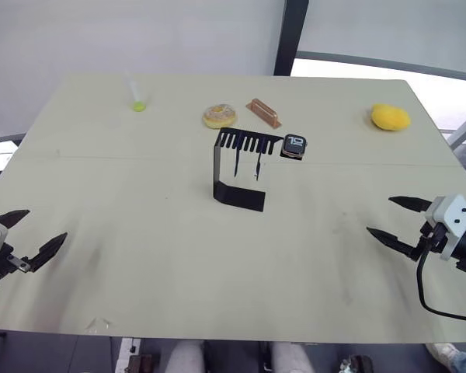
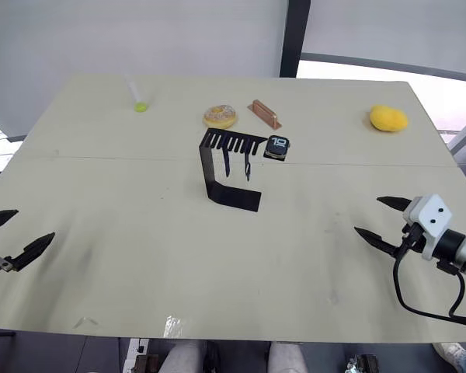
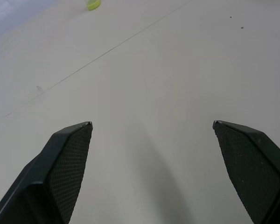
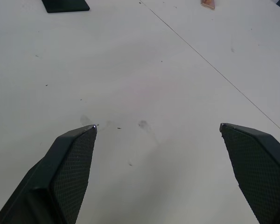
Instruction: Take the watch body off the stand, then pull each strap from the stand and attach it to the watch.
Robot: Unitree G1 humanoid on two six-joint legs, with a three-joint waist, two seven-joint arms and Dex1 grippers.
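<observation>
Black sheet metal bent into a C, the stand [image 1: 239, 172] sits just above the centre of the frame on a pale table [image 1: 140, 233], its slotted top plate pointing right and its foot flat on the surface. Perched at the right end of that top plate is the watch body [image 1: 294, 145], a small dark case whose screen shows white digits. Two thin dark straps [image 1: 247, 162] hang side by side from the slots, dangling inside the bracket's opening and clear of the foot. Just beyond the stand, toward the top of the frame, lie a frosted doughnut [image 1: 219, 116] and, to its right, a copper-coloured bar [image 1: 263, 113]. A yellow lemon-like object [image 1: 391, 117] rests well apart at upper right, and a small yellow-green cap with a clear tube [image 1: 137, 97] lies at upper left. Both grippers hang low near the table's near edge, far from the stand: the left gripper [image 1: 33, 237] at lower left and the right gripper [image 1: 400, 220] at lower right, each with its two black fingers spread wide and nothing between them. The right wrist camera looks across bare tabletop toward a corner of the stand's foot.
</observation>
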